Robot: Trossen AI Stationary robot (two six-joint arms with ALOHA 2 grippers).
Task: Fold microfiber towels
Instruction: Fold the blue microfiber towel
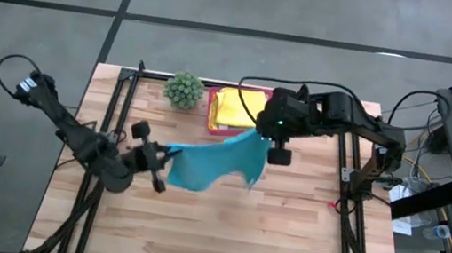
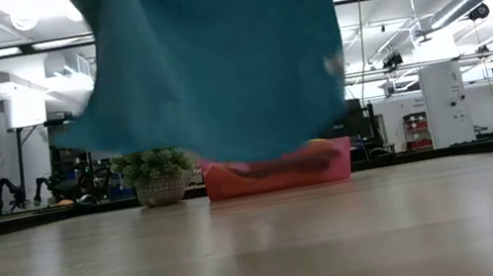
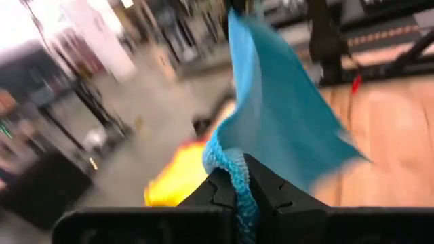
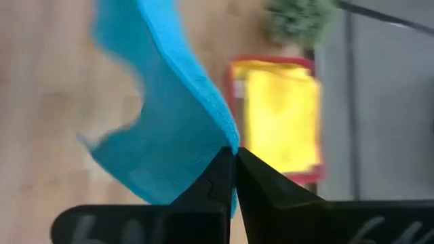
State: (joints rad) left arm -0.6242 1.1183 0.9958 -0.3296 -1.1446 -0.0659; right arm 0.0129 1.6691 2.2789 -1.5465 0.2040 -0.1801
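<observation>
A teal blue towel (image 1: 214,161) hangs in the air between my two grippers, above the middle of the table; in the low view (image 2: 213,58) it fills the upper middle and is clear of the tabletop. My left gripper (image 1: 163,155) is shut on its left end. My right gripper (image 1: 267,142) is shut on its right end. A yellow towel (image 1: 238,109) lies in the pink tray (image 1: 210,111) at the far edge. The other towels are hidden or out of view. My left gripper pinches a bunched edge of the teal towel (image 3: 234,177) between its two fingers, coming level from the table's left. The towel rises away from the fingers, lifted clear of the table. My right gripper pinches the towel's edge (image 4: 229,150) between its two fingertips, from the table's right side. The cloth hangs away from the fingers, clear of the table.
A small round spiky green plant (image 1: 183,90) stands left of the pink tray at the far edge. The tray also shows in the low view (image 2: 277,171) behind the towel. Bare wooden tabletop (image 1: 219,233) lies toward the near edge.
</observation>
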